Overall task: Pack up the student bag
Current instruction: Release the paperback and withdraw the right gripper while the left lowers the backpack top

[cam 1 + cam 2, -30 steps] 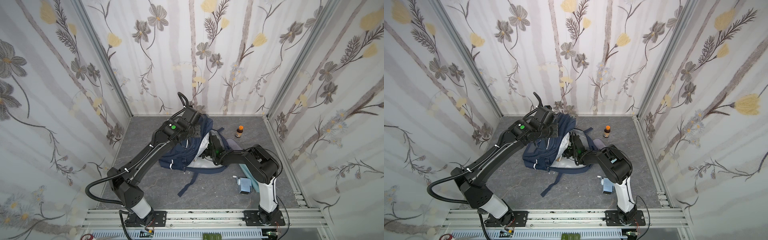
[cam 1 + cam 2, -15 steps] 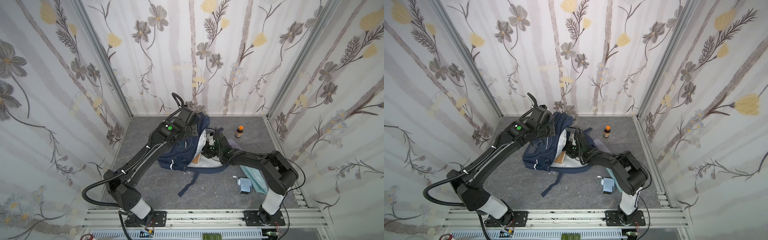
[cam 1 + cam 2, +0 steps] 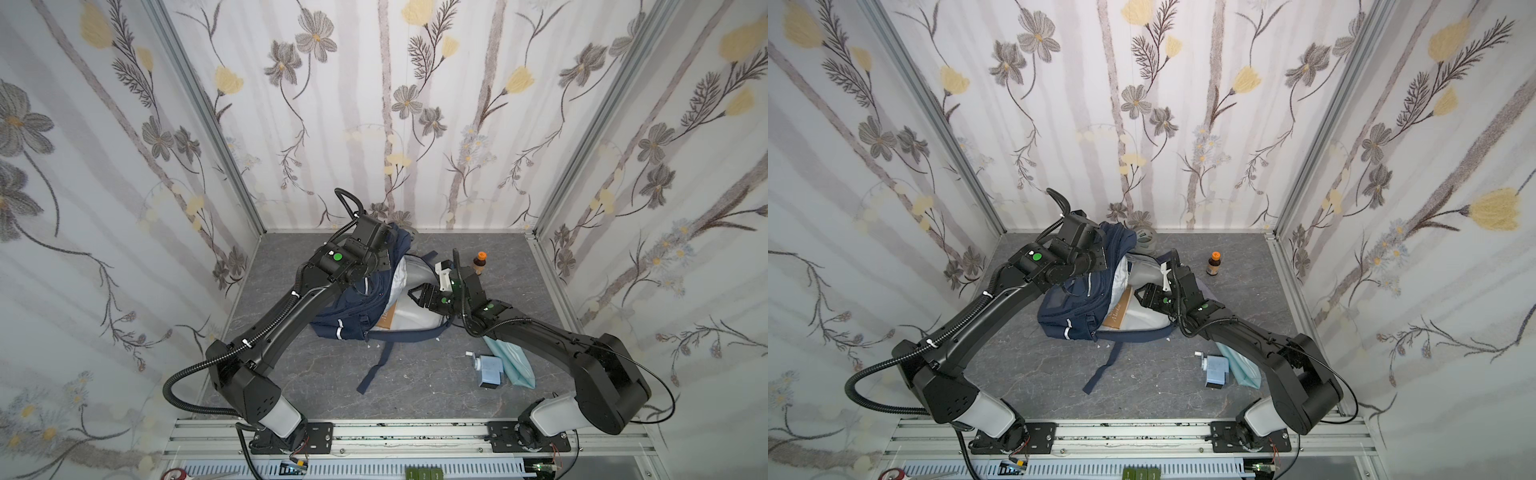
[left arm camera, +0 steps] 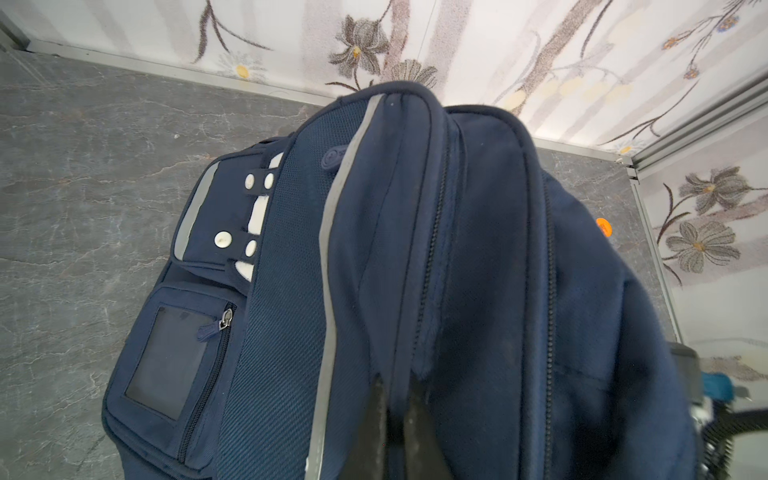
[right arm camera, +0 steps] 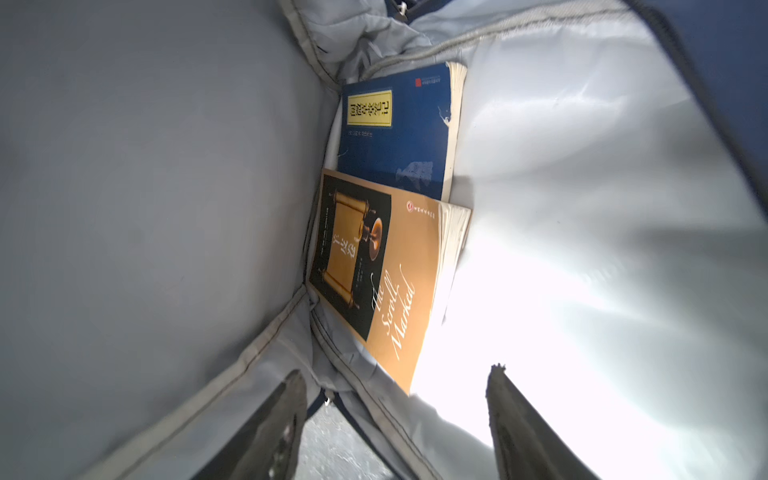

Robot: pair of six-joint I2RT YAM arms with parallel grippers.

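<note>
Navy student bag (image 3: 357, 307) lies on the counter (image 3: 415, 382), flap pinched up by the clenched left gripper (image 4: 395, 399). Meanwhile the right gripper (image 5: 395, 372) hangs released, empty, inside the mouth; I'd back it out straight, clear of the books (image 5: 386, 282).

Bag (image 3: 353, 311) one; books (image 5: 390, 274) two (inside); bottle (image 3: 480, 264) one; pouch (image 3: 515, 365) one; box (image 3: 490, 368) one.

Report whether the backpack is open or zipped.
Open. The left gripper holds the backpack flap up; lining, a blue book and an orange book show inside.
</note>
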